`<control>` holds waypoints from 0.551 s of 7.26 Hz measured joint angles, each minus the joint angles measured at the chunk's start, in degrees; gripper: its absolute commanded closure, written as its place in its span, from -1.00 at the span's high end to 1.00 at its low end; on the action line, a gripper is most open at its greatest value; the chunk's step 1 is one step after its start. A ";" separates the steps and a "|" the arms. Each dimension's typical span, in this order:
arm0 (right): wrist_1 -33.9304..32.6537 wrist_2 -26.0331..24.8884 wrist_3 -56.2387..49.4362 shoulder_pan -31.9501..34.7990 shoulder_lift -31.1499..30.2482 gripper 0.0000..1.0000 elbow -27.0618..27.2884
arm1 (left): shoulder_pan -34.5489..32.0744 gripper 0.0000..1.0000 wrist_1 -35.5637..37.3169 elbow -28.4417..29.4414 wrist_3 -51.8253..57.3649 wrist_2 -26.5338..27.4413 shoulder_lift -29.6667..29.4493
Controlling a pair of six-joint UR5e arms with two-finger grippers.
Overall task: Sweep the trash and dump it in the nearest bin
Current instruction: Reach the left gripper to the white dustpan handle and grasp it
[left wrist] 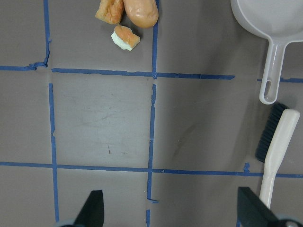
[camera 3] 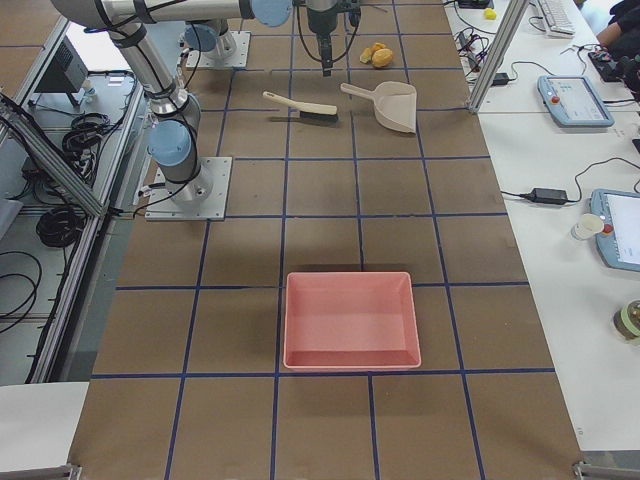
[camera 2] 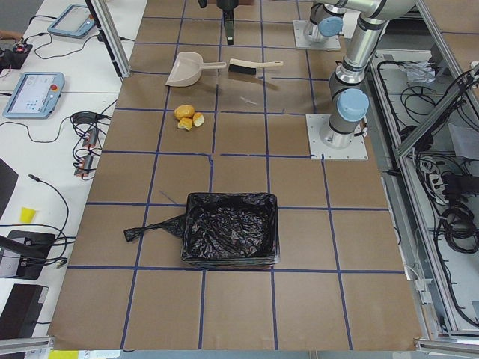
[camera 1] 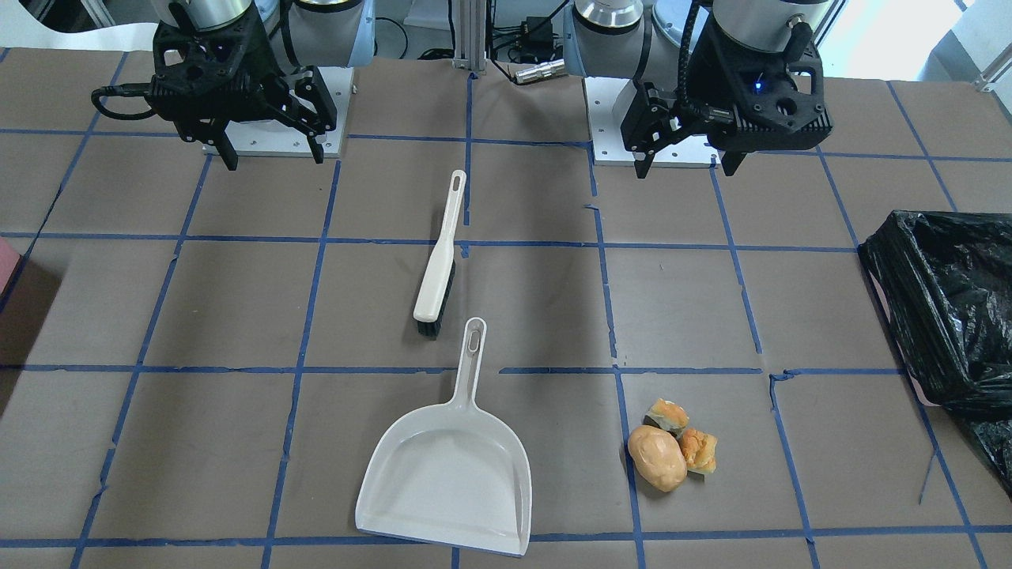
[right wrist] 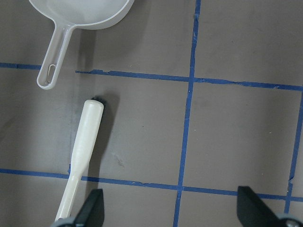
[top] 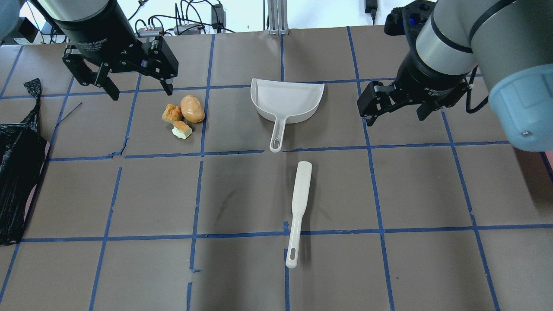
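The trash lies together on the table: a tan potato-like lump [camera 1: 657, 457] and two crusty bread chunks [camera 1: 669, 415] [camera 1: 699, 450]. It also shows in the overhead view [top: 192, 108] and at the top of the left wrist view [left wrist: 140, 10]. The black-bagged bin [camera 1: 949, 308] stands at the table's end on my left [top: 17, 172]. A white dustpan [camera 1: 451, 474] and a white brush [camera 1: 439, 261] lie mid-table. My left gripper [top: 141, 93] hovers open and empty near the trash. My right gripper [top: 393, 117] hovers open and empty to the right of the dustpan [top: 287, 97].
A pink tray [camera 3: 350, 320] sits on the table toward my right end. The table is brown with a blue tape grid. Both arm bases [camera 1: 656, 118] stand at the robot side. The brush [top: 299, 203] lies handle toward the robot, below the dustpan's handle.
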 measured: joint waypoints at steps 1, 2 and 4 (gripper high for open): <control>0.00 0.00 0.00 0.00 0.00 1.00 0.00 | 0.00 1.00 1.42 -0.25 0.05 0.02 0.00; 0.00 0.00 0.00 0.00 0.00 1.00 0.00 | -0.04 1.00 1.89 -0.35 0.07 0.05 0.01; 0.00 0.00 0.00 0.04 0.00 1.00 0.00 | -0.15 1.00 1.77 -1.00 0.13 -0.12 -0.55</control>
